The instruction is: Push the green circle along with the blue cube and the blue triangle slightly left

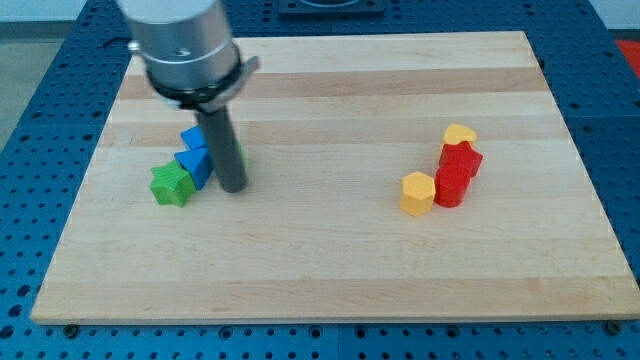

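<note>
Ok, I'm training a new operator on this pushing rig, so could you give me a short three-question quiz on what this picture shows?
1. True or false: my tip is at the view's right of the blue blocks.
2. Which block lies furthest toward the view's left? A) green star B) yellow hexagon C) yellow heart
3. Fill in: the two red blocks sit in the group at the view's ____.

Key: 1 true, it stands just beside the blue triangle and blue cube; the green circle is mostly hidden behind the rod. 2 A. 3 right.
</note>
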Available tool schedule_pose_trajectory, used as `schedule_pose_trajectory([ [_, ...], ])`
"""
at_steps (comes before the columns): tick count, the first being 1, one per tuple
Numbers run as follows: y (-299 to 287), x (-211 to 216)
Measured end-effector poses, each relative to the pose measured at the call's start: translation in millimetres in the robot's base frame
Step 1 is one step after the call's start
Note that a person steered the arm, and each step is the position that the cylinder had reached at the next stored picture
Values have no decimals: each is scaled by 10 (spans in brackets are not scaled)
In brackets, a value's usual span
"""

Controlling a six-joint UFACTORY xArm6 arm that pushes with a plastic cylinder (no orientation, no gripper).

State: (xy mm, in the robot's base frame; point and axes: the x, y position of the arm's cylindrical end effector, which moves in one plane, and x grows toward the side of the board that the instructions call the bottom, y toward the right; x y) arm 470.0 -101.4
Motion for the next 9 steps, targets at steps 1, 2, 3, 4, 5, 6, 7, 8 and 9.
schedule_pose_trajectory([
  [1, 415, 161],
  [2, 553, 44],
  [3, 375, -196],
  [4, 231, -240],
  [5, 34, -272],
  [6, -148, -272],
  [7, -328, -272],
  [8, -447, -272],
  [9, -535, -272],
])
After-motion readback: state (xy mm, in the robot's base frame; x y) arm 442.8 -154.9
